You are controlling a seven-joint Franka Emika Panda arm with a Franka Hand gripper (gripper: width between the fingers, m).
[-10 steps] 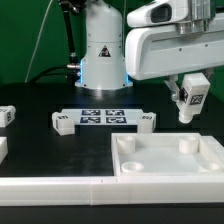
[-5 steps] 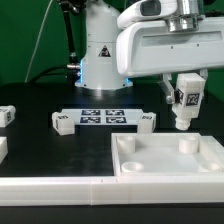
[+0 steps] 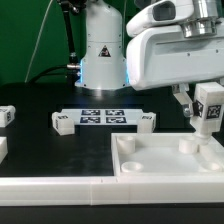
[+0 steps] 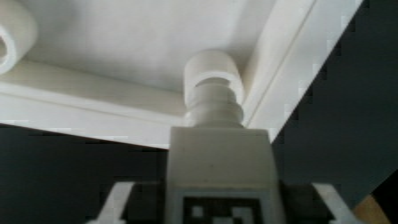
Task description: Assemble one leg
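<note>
While the gripper (image 3: 203, 108) stays clenched on the leg (image 3: 209, 110), the leg's make shows well. It is a stubby white plastic block, square in section and matte, with a black-and-white square tag on its face. In the wrist view the leg (image 4: 221, 150) narrows below the block into a round, ridged peg, and the gripper (image 4: 221, 200) flanks the tagged end with one pale finger on each side.

Beneath the gripper lies the tray (image 3: 160, 170), a large white panel of smooth plastic with a raised rim and a shallow floor. A round socket (image 3: 187, 146) stands up from that floor near the far rim. In the wrist view the tray (image 4: 107, 95) shows a thick, squared rim, and the peg points down just inside it.

Compared with half a second ago, the gripper has moved toward the exterior view's right and sits a little lower. The leg has travelled with it and now hangs above the tray's near right part. Whether the peg touches the tray cannot be told.

Well apart from the gripper, toward the exterior view's left, the marker board (image 3: 100, 117) lies flat on the black table (image 3: 40, 150).
</note>
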